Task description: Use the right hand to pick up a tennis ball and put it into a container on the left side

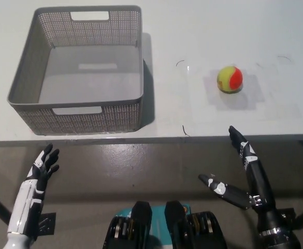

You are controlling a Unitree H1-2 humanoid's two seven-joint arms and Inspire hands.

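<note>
A yellow-green and orange tennis ball (230, 79) lies on the white table at the right. A grey perforated basket (124, 118) with handle cut-outs stands at the table's left, and nothing is in it. My black right hand (242, 174) is open below the table's front edge, short of the ball and slightly to its right, fingers together and thumb apart. Low at the left my white left hand (41, 168) rests open, beneath the basket's front wall.
The white table (192, 114) ends in a front edge that runs across the picture just above both hands. Small dark marks dot its surface around the ball. Grey floor lies below the edge.
</note>
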